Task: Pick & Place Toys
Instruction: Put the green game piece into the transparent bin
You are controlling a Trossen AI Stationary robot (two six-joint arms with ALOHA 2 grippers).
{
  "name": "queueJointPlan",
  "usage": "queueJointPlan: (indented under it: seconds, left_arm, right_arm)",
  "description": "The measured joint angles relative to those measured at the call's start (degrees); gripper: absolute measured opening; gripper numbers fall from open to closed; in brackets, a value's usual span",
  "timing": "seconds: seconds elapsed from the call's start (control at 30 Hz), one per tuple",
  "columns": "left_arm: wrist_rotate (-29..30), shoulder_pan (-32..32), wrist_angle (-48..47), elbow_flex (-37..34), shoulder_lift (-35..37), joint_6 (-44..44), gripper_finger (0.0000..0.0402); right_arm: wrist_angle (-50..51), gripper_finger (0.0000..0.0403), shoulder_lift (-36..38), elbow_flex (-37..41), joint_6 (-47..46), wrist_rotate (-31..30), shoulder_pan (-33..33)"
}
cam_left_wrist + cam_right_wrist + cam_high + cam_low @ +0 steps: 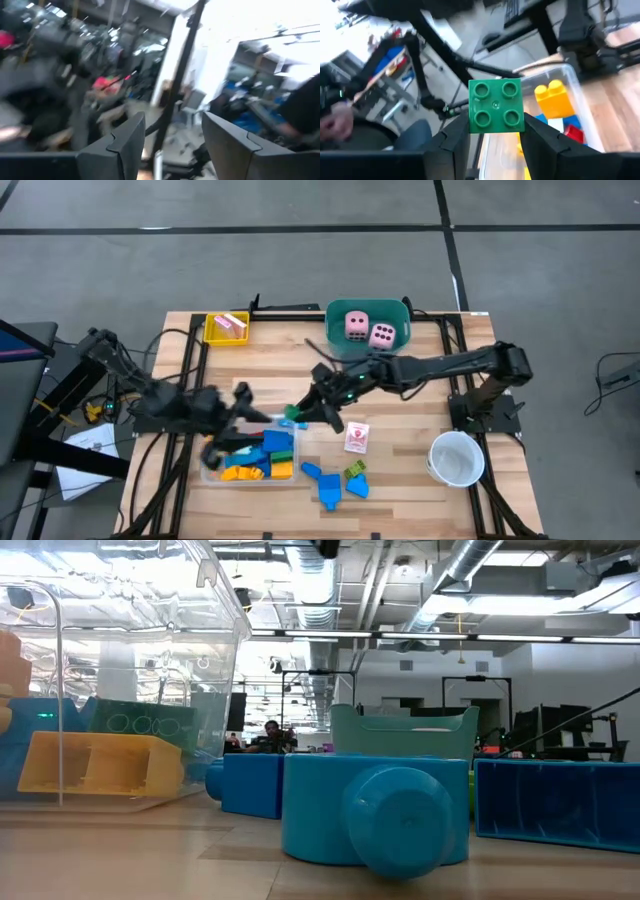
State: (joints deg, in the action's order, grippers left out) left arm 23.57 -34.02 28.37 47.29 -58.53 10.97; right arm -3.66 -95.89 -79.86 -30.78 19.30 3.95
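The right tool (300, 413) hangs near the middle of the bench (420, 480), just past the clear tray's (210, 472) two-o'clock corner, its fingers clamped on a green block (496, 106). In the right wrist view that block sits studs-up between the fingers, with the tray beyond it.

The left tool (172, 145) is over the tray's eleven-o'clock side; its fingers stand apart with nothing between them.

Bare wood lies between the tray and the teal tub (335, 315), and around the pink-white card (357, 438) at four o'clock of the right tool. The white cup (457, 459) stands near the bench's three-o'clock edge. Loose blue blocks (325, 483) and a green-yellow block (354, 471) lie by the six-o'clock edge.

The clear tray holds blue blocks, yellow-orange blocks (243, 472) and a red one. The teal tub at twelve o'clock holds two pink dice (368, 329). The yellow tray (211, 336) at eleven o'clock holds two pink-white bars.
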Motion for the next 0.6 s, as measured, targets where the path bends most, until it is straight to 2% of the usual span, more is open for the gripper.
queueJointPlan:
  seconds: [0.23, 0.33, 0.6]
  left_arm:
    - [0.5, -11.0, 6.4, 0.1, 5.9, -15.1, 0.0166]
    - [3.2, -13.9, 7.6, 0.1, 7.1, -20.5, 0.0156]
    - [5.5, -15.0, 7.4, 0.1, 7.8, -22.7, 0.0145]
  right_arm:
    - [3.8, 0.0139, -7.1, -5.1, 3.2, 1.7, 0.1]
    - [3.7, 0.0139, -10.0, -6.4, 3.3, 1.6, -0.1]
    - [6.9, 0.0139, -15.8, -10.2, 2.9, 2.0, -0.2]
